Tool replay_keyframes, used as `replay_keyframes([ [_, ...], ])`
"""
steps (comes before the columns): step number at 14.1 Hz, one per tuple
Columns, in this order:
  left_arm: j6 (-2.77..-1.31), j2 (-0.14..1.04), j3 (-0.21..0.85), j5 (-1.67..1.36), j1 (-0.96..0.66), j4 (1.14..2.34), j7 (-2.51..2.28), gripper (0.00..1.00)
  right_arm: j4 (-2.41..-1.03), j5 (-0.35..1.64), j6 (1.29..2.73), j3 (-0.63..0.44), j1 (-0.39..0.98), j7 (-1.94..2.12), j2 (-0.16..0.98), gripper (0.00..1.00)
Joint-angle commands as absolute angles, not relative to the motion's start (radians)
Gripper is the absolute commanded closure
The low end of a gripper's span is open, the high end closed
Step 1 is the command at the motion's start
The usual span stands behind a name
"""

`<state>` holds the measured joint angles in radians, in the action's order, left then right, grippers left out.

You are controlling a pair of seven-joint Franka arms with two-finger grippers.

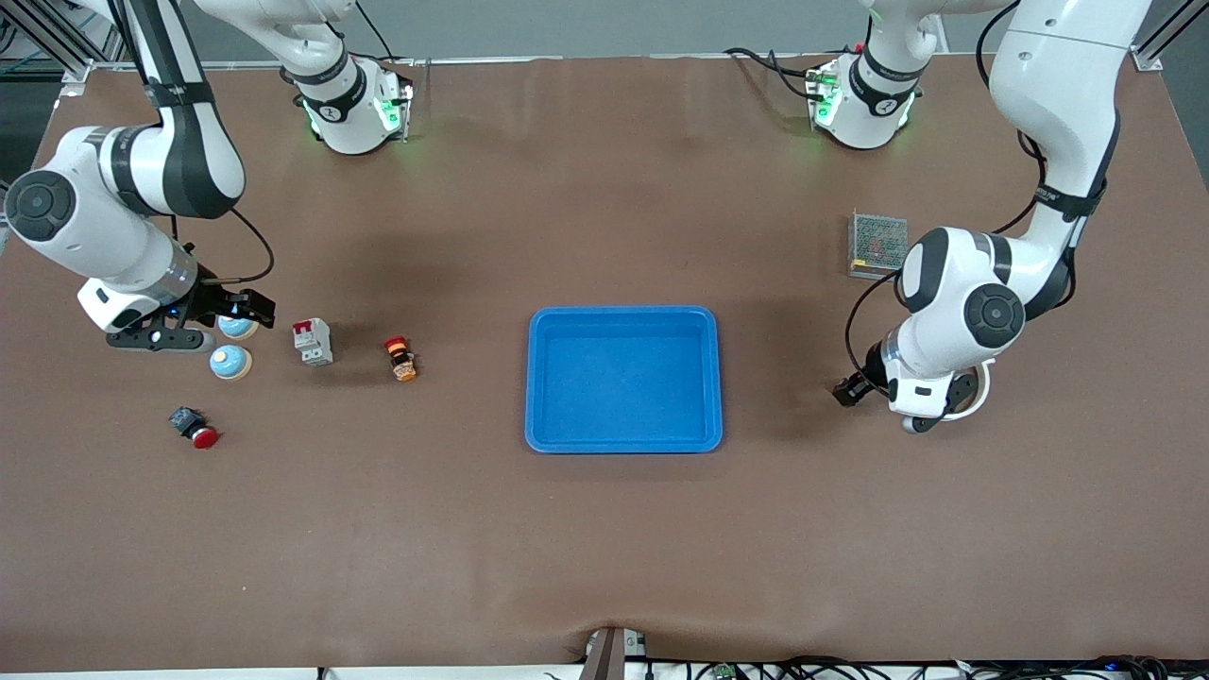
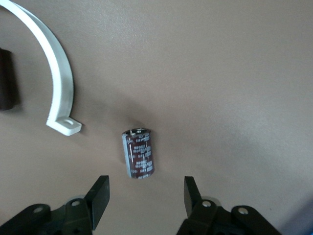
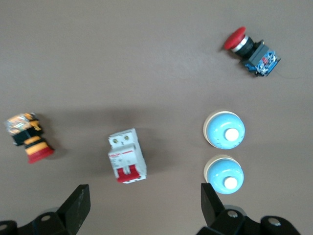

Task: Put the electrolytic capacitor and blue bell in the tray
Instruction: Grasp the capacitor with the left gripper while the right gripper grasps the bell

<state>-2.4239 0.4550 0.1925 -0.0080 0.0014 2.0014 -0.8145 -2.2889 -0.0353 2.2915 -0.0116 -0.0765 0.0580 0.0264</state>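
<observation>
Surface: a brown table [image 1: 604, 548] under a plain mat.
Red push button [image 1: 195, 427]: lay nearest the front camera, toward the right arm's end.
Tray [image 1: 623, 444]: sat mid-table, bright blue.
Blue bells: one [image 1: 230, 362] stood just nearer the camera than the other [image 1: 236, 327]; in the right wrist view the pair [image 3: 223, 129] [image 3: 224, 175] sat one behind the other.
Circuit breaker [image 1: 313, 341]: lay beside the bells, with a yellow-and-red switch [image 1: 401, 358] between it and the tray.
Right gripper [image 1: 203, 316]: hung over the farther bell, fingers [image 3: 78, 205] spread wide, nothing between them.
Left gripper [image 2: 145, 196]: was low over the table at the left arm's end, fingers [image 2: 99, 197] apart.
Electrolytic capacitor [image 2: 139, 153]: lay on its side just ahead of the left fingertips, untouched.
White clamp [image 2: 58, 83]: lay close beside the capacitor.
Mesh-topped box [image 1: 876, 244]: sat farther from the camera.
</observation>
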Motion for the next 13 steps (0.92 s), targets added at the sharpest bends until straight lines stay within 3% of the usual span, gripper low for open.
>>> replay_keyframes([
  [1, -2.486, 0.481, 0.190, 0.008, 0.002, 2.013, -0.845, 0.36, -2.359, -0.051, 2.347, -0.003, -0.149, 0.145, -0.009, 0.00],
  [7, -2.516, 0.518, 0.183, 0.026, 0.003, 2.019, -0.847, 0.36, -2.459, -0.051, 2.500, -0.003, -0.230, 0.233, -0.006, 0.00],
  [9, -2.514, 0.522, 0.183, 0.038, 0.008, 2.022, -0.847, 0.43, -2.489, -0.051, 2.571, -0.005, -0.247, 0.253, 0.009, 0.00],
  [13, -2.510, 0.525, 0.181, 0.038, 0.006, 2.022, -0.848, 0.87, -2.494, -0.051, 2.718, -0.005, -0.311, 0.351, 0.113, 0.00],
])
